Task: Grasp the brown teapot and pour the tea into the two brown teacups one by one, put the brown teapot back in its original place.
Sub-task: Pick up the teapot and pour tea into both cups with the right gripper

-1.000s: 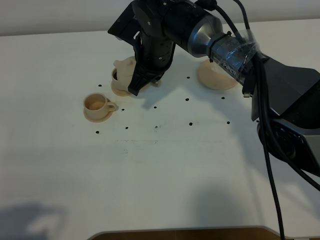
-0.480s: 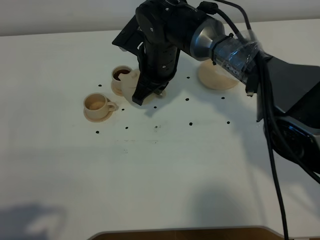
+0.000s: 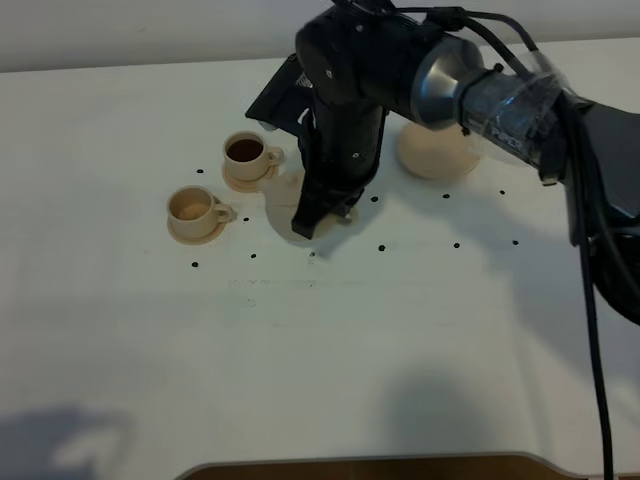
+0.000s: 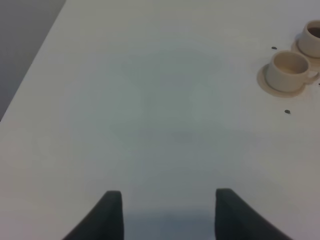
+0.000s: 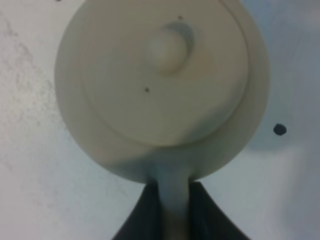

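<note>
R gripper (image 5: 175, 202) clamped on brown teapot (image 5: 150, 95) handle. L gripper (image 4: 167, 212) spread wide, empty. Far teacup (image 3: 246, 152) holds tea. Arm's tape label (image 3: 505, 102) unreadable.

Teapot (image 3: 281, 200) mostly behind the arm (image 3: 345, 130) — far cup (image 4: 312, 39) half off-frame

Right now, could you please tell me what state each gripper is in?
Left gripper: open, holding nothing.
Right gripper: shut on the loop handle of the squat round beige-tan ceramic teapot.
</note>
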You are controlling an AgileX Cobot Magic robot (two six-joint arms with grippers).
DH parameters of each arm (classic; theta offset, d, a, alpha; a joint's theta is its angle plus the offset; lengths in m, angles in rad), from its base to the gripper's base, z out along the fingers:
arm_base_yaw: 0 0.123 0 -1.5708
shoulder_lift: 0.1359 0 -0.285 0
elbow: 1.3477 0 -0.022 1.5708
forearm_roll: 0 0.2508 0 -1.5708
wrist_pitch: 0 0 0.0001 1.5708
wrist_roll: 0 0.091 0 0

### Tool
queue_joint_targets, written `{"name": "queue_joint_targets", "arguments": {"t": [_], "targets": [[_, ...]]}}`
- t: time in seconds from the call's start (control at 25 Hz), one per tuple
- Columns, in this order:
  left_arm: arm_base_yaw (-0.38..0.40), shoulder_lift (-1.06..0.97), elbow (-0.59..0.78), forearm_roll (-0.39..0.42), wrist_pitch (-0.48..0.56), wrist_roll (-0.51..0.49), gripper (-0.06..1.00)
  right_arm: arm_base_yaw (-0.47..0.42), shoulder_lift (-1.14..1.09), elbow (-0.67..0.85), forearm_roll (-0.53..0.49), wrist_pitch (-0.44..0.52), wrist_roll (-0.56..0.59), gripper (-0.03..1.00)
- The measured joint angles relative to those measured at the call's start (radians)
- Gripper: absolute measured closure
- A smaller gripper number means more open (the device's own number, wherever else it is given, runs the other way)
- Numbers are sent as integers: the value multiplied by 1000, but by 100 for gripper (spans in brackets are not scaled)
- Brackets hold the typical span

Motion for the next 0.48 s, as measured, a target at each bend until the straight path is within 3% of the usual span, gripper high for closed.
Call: {"name": "queue_joint_targets", "arguments": {"t": [0.28, 0.48], "targets": [[0, 0, 0, 0, 0, 0, 50, 23, -33, 7, -46, -36, -113, 88], [0, 0, 0, 0, 0, 0, 50, 88, -33, 8, -168, -90, -141, 88]]}}
